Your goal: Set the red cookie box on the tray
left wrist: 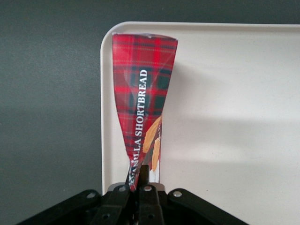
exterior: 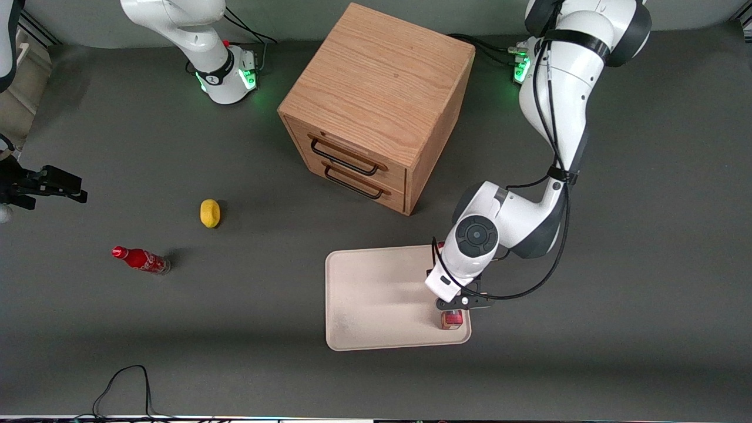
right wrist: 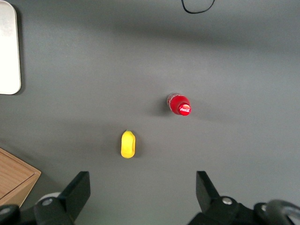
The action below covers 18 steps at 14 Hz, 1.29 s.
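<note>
Pinching the middle of the red cookie box [left wrist: 143,101] with the gripper [left wrist: 139,183], box lengthwise along the tray [exterior: 376,299] edge nearest the working arm.

The red cookie box [exterior: 452,319] lies lengthwise on the tray [exterior: 376,299], along the right edge in the front camera's view (working arm's end), the gripper [exterior: 453,305] directly above, its fingers [left wrist: 149,176] pinching the box's middle.

A cabinet [exterior: 376,106] stands farther from the camera.
</note>
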### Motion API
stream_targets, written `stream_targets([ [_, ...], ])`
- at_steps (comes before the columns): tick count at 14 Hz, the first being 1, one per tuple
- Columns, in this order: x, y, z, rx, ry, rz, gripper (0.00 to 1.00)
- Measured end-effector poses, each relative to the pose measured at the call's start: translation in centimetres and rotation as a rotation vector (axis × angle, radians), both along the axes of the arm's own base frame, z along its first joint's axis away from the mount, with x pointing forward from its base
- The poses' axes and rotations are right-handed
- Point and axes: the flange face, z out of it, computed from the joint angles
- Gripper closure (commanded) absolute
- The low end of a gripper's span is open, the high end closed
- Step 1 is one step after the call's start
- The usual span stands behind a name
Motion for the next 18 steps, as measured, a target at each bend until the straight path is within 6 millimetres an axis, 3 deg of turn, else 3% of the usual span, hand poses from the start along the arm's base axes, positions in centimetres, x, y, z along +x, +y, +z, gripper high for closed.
stream_targets([
  [1,0.0,0.1,0.0,0.001,-0.001,0.0,0.0],
  [7,0.1,0.1,0.2,0.0,-0.006,0.004,0.0],
  [9,0.1,0.2,1.5,0.0,-0.008,0.016,0.0],
  [10,-0.1,0.3,3.0,0.008,0.002,0.025,0.0],
  [11,-0.3,0.5,5.5,0.018,0.011,0.029,0.0],
  [13,-1.7,1.1,12.9,0.039,0.029,0.036,0.0],
  [16,-5.6,2.6,23.9,0.068,0.047,0.04,0.0],
  [18,-8.1,3.5,29.2,0.075,0.043,0.041,0.0],
])
